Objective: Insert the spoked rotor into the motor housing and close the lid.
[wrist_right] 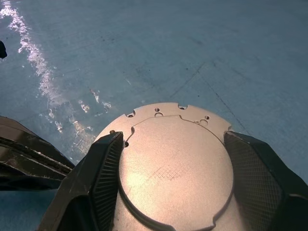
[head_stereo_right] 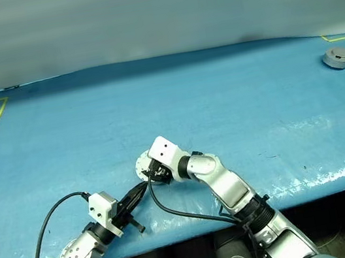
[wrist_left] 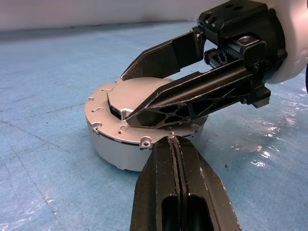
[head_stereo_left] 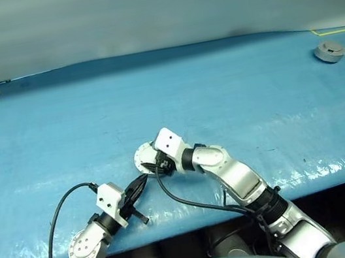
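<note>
Table (head_stereo_left: 234, 99): housing (wrist_left: 108, 139) sits near its front edge, lid (wrist_right: 173, 168) down. My right gripper (wrist_left: 126, 96) straddles the lid, fingers apart; left gripper (wrist_left: 174, 144), pressed together, touches the rim. Uneven pressure could skid the housing.

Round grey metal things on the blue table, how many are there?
2. The motor housing, lid shut, sits near the front edge between the right gripper's fingers; the left gripper is beside it. A grey puck sits far off at the right.
</note>
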Controlling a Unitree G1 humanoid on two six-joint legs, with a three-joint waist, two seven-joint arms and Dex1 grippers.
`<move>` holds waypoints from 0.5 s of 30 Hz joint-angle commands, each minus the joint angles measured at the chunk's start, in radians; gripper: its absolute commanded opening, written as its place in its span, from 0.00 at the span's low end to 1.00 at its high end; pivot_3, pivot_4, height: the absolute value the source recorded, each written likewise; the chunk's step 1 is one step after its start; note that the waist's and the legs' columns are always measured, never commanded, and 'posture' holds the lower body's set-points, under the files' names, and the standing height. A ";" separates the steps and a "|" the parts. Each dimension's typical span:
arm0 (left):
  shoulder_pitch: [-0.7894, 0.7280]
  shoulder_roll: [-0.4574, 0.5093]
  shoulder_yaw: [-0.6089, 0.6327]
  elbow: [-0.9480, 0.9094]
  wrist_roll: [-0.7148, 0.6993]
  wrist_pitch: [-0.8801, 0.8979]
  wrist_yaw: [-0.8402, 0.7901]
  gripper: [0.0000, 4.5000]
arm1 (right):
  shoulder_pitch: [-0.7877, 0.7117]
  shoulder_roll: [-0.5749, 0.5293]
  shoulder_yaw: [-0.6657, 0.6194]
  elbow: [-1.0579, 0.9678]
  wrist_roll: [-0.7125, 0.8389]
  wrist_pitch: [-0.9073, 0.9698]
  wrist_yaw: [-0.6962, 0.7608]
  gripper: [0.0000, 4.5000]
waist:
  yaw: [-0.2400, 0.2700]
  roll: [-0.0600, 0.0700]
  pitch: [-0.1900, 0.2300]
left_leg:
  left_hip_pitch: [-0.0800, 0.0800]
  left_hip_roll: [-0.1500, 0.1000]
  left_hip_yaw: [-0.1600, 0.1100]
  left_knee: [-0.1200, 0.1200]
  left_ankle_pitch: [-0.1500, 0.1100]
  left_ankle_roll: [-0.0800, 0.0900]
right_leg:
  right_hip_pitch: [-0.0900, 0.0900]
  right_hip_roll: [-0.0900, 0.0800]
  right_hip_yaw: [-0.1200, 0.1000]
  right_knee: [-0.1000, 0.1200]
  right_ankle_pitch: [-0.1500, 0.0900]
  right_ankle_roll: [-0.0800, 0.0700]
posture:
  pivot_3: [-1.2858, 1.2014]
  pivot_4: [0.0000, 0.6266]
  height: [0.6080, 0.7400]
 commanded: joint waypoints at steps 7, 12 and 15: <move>-0.012 0.006 -0.006 -0.064 -0.006 0.023 0.006 0.00 | -0.017 -0.047 0.042 0.110 -0.059 0.115 0.001 0.67 | 0.001 0.001 -0.001 | 0.000 0.000 0.001 -0.001 0.000 0.000 | 0.000 0.000 0.000 -0.001 0.000 0.000 | 0.52 0.24 1.00; -0.010 0.004 -0.007 -0.080 -0.002 0.036 0.013 0.00 | -0.010 -0.043 0.058 0.116 -0.063 0.133 -0.004 0.67 | 0.001 0.002 -0.003 | 0.001 0.000 0.002 -0.001 0.000 0.000 | 0.000 -0.001 0.000 -0.001 0.000 0.000 | 0.52 0.24 1.00; -0.007 0.006 -0.006 -0.087 -0.001 0.042 0.016 0.00 | -0.007 -0.041 0.054 0.120 -0.062 0.121 -0.008 0.67 | 0.001 0.002 -0.004 | 0.001 0.000 0.002 -0.001 0.000 0.000 | -0.001 -0.002 0.000 -0.001 0.000 0.000 | 0.52 0.24 1.00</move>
